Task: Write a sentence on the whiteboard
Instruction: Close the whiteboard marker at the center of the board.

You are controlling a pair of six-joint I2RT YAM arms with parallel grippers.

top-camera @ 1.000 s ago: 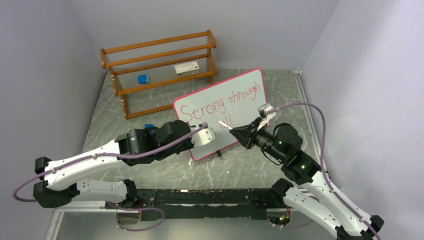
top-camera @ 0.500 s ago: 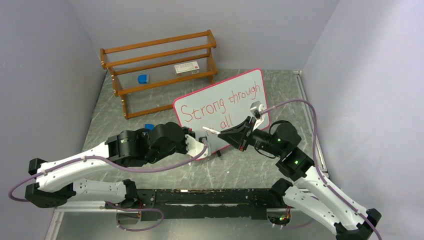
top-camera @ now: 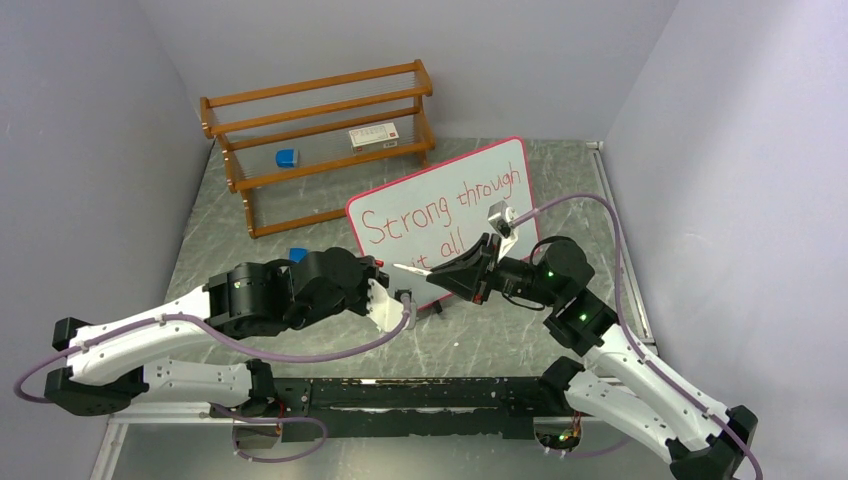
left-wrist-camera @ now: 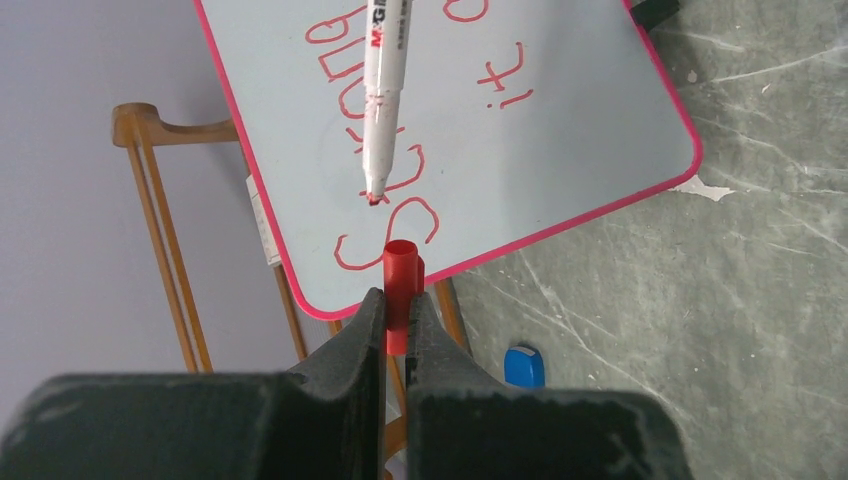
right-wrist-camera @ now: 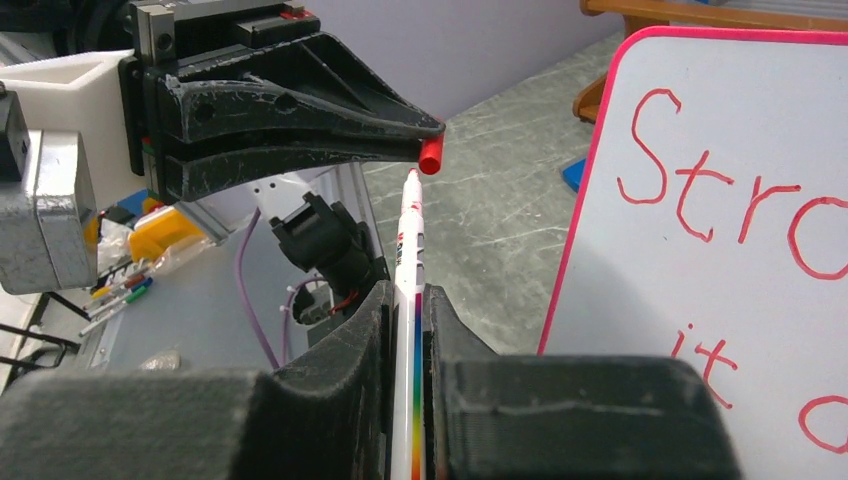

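Observation:
The whiteboard (top-camera: 420, 185), with its pink-red rim, stands tilted on the table. The sentence (top-camera: 440, 212) reads "Strong through it all" in red; part of it shows in the left wrist view (left-wrist-camera: 400, 170) and the right wrist view (right-wrist-camera: 720, 200). My right gripper (top-camera: 452, 272) (right-wrist-camera: 405, 300) is shut on a white marker (right-wrist-camera: 410, 240) (left-wrist-camera: 385, 90), uncapped, in front of the board's lower left. My left gripper (top-camera: 403, 297) (left-wrist-camera: 398, 300) is shut on the red cap (left-wrist-camera: 400, 285) (right-wrist-camera: 431, 156). The marker tip points at the cap's open end, a short gap apart.
A wooden rack (top-camera: 320, 140) stands at the back left, with a blue block (top-camera: 287, 157) and a white box (top-camera: 373, 136) on it. Another blue block (top-camera: 297, 254) (left-wrist-camera: 524, 366) lies on the table by the board's left corner. A white scrap (left-wrist-camera: 705, 187) lies near the board's edge.
My right gripper has moved left, away from the board, carrying the marker towards the left gripper. My left gripper has risen a little with the cap.

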